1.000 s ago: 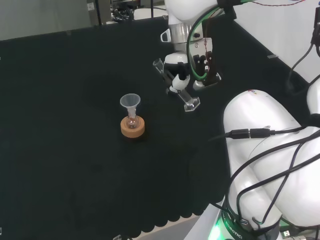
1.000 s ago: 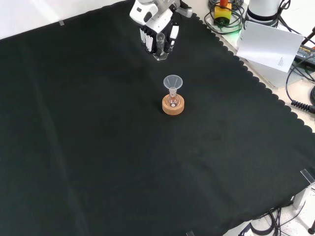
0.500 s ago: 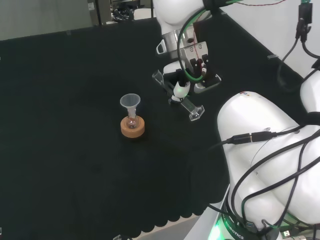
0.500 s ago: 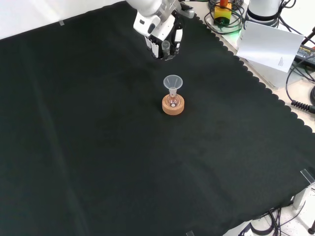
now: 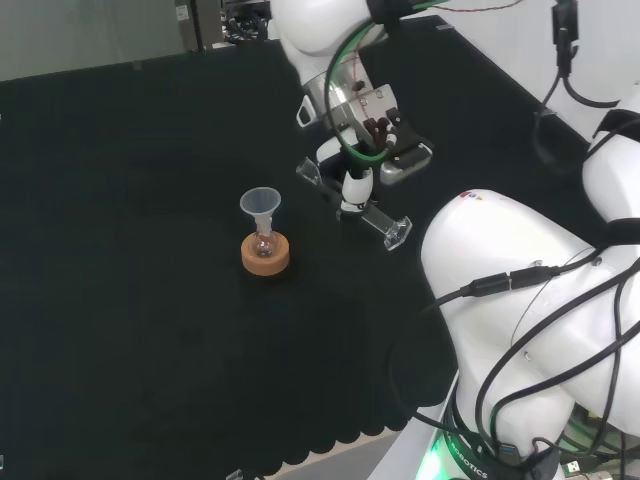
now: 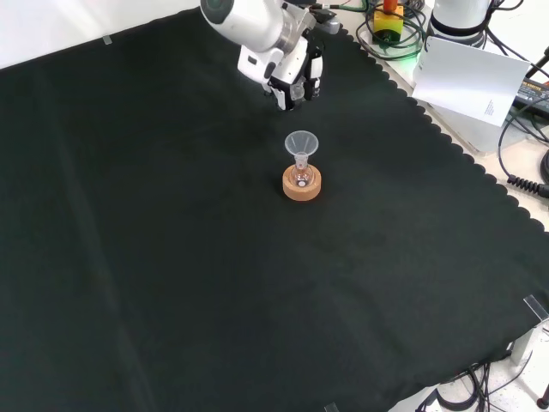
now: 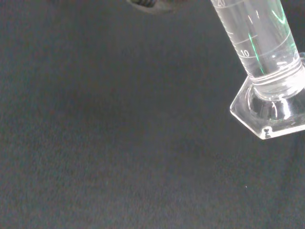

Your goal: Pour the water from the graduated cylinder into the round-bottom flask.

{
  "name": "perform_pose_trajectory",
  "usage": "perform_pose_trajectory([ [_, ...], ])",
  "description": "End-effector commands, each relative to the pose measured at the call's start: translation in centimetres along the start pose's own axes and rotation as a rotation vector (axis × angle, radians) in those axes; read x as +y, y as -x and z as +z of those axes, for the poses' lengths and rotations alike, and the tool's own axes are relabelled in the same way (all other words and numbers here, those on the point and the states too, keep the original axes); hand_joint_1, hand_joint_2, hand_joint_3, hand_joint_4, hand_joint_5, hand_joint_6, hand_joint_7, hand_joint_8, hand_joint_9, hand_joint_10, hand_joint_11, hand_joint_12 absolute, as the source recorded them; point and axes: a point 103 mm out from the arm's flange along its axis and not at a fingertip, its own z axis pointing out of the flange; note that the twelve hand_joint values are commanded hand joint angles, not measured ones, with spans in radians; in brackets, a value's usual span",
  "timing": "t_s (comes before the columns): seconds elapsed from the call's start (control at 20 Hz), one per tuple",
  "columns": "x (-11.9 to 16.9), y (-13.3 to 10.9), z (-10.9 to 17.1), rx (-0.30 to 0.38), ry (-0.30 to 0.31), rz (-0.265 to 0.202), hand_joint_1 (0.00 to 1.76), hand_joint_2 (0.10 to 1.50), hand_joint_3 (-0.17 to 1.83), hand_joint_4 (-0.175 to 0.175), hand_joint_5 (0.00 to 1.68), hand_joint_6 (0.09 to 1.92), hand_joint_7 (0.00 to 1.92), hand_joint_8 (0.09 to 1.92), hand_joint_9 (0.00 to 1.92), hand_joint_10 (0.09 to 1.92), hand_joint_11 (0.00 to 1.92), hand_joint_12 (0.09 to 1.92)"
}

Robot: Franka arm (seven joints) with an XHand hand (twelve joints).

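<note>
1. Hand (image 5: 360, 150) is up off the counter (image 5: 120, 300), fingers curled round the graduated cylinder (image 5: 355, 198) — gripping it mid-tube.
2. In the head view the cylinder is tilted hard, close to lying flat: open mouth toward the view's upper left, hexagonal foot toward the lower right, clear of the cloth.
3. In the front view the hand (image 6: 292, 77) hangs near the top of the view; the clear tube between the black fingers is hard to pick out there.
4. Wrist view — cylinder (image 7: 262, 52) close up, printed scale marks on the tube, clear hexagonal base, black cloth behind. Liquid level inside: cannot tell.
5. Round-bottom flask (image 5: 264, 243) sits upright in a cork ring (image 5: 266, 256) on the counter, to the left of and nearer than the hand in the head view.
6. A clear funnel (image 5: 260, 205) stands in the flask's neck, wide end up.
7. In the front view the flask (image 6: 301, 178), cork ring (image 6: 302, 186) and funnel (image 6: 301, 143) stand below the hand, apart from it — cylinder mouth is not over the funnel.
8. Contents of the flask: too small to tell.
9. White arm links fill the head view's right side, with cables running along them.
</note>
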Motion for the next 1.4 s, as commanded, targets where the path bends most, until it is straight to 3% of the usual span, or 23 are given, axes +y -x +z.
perform_pose_trajectory([
  [0.05,0.1,-0.8,-1.0,-0.064,-0.117,0.008,1.15,1.14,0.01,-0.175,0.94,1.08,1.42,0.31,1.51,0.09,1.07,0.85],
  [0.75,0.6,-2.5,-3.0,-0.169,-0.266,0.063,1.15,1.14,0.01,-0.175,0.94,1.08,1.44,0.29,1.52,0.09,1.07,0.85],
  [1.4,1.2,-3.1,-3.2,-0.201,-0.370,0.099,1.15,1.14,0.01,-0.175,0.94,1.08,1.46,0.28,1.53,0.09,1.08,0.84],
])
